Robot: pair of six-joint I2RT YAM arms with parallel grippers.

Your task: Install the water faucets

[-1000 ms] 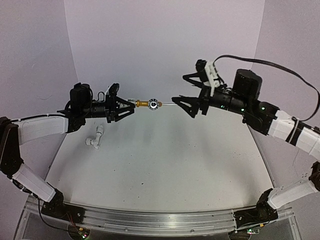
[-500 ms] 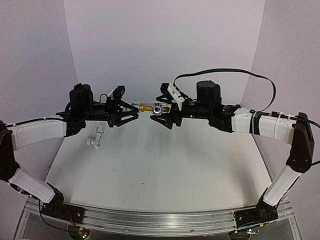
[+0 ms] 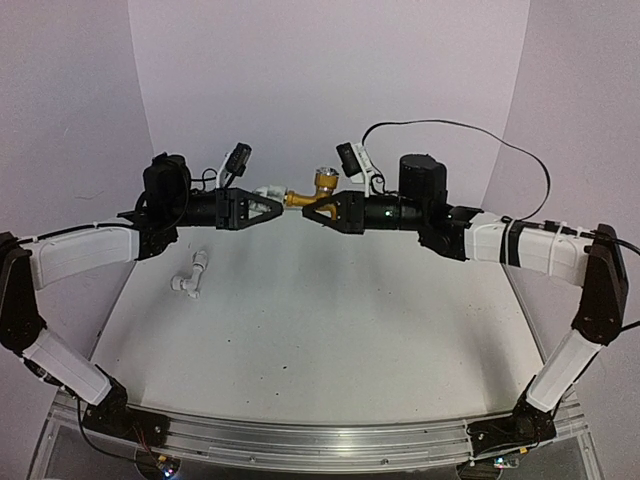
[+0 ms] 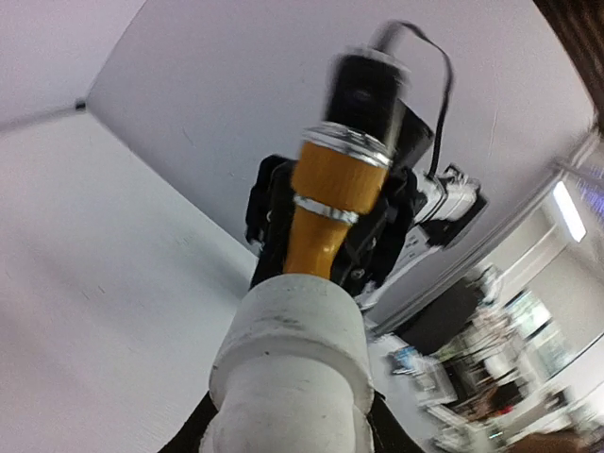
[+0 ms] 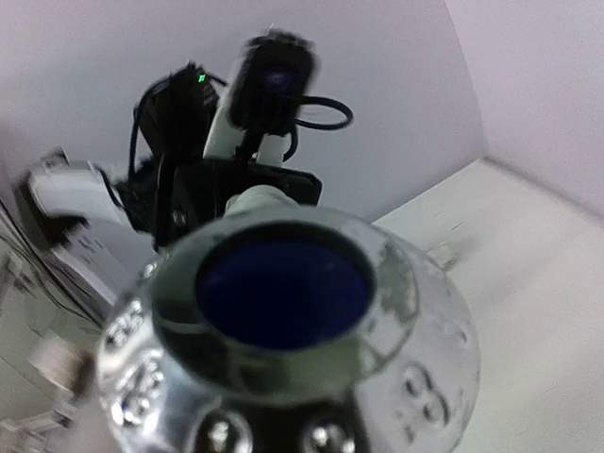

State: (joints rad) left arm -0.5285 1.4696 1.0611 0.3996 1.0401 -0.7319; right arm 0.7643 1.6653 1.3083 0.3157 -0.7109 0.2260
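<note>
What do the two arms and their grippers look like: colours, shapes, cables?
The left arm and the right arm have white shells with black joints and bases. The left gripper and the right gripper are black, each with two triangular open-framed fingers. A black cable loops over the right arm; a green light glows near its wrist.

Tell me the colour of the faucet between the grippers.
The faucet is yellow-gold, clearest in the left wrist view.
</note>
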